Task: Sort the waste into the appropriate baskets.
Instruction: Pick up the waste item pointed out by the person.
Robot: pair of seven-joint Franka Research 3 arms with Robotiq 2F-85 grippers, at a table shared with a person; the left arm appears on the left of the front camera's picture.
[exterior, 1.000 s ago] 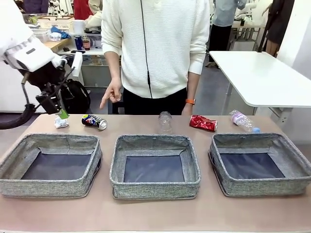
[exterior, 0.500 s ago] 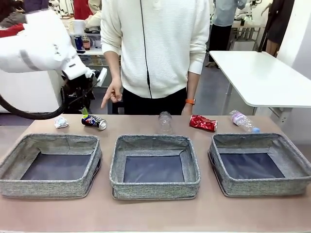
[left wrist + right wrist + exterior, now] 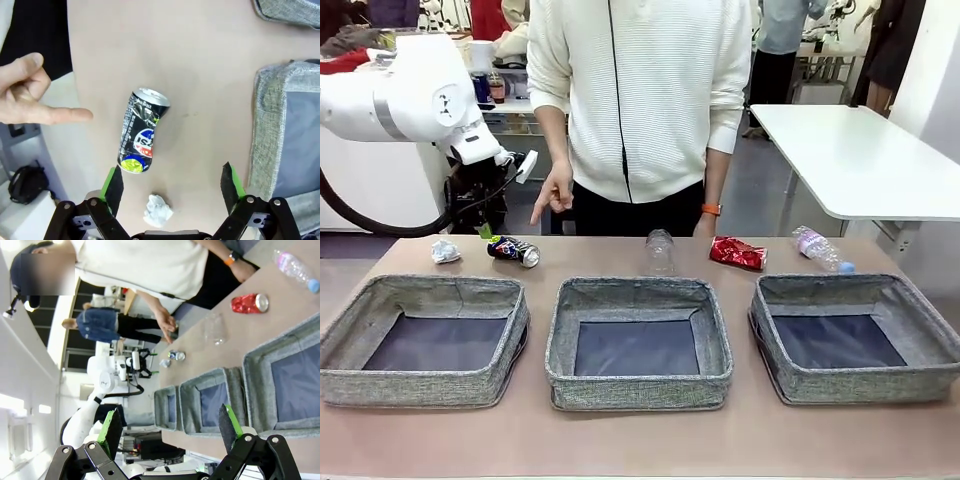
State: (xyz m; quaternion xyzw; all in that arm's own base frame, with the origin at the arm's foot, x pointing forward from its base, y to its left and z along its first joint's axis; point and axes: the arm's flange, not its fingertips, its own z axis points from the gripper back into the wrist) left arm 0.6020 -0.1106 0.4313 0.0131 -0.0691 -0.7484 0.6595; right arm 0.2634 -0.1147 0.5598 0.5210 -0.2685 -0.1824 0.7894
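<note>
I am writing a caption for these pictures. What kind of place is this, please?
Probably a robotics lab or test room: a white robot arm works at a table with three grey baskets in a row, and a white work table and another person stand behind.

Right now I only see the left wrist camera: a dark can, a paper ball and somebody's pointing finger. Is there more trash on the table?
Observer: Yes. The front view shows a red can lying past the gap between the middle basket and the right basket.
Operator: Anything else?
Observer: A clear bottle sits behind the middle basket, and a second bottle lies behind the right basket.
Operator: Is any of it sorted?
Observer: No. All three baskets, the left basket too, have nothing inside.
</note>
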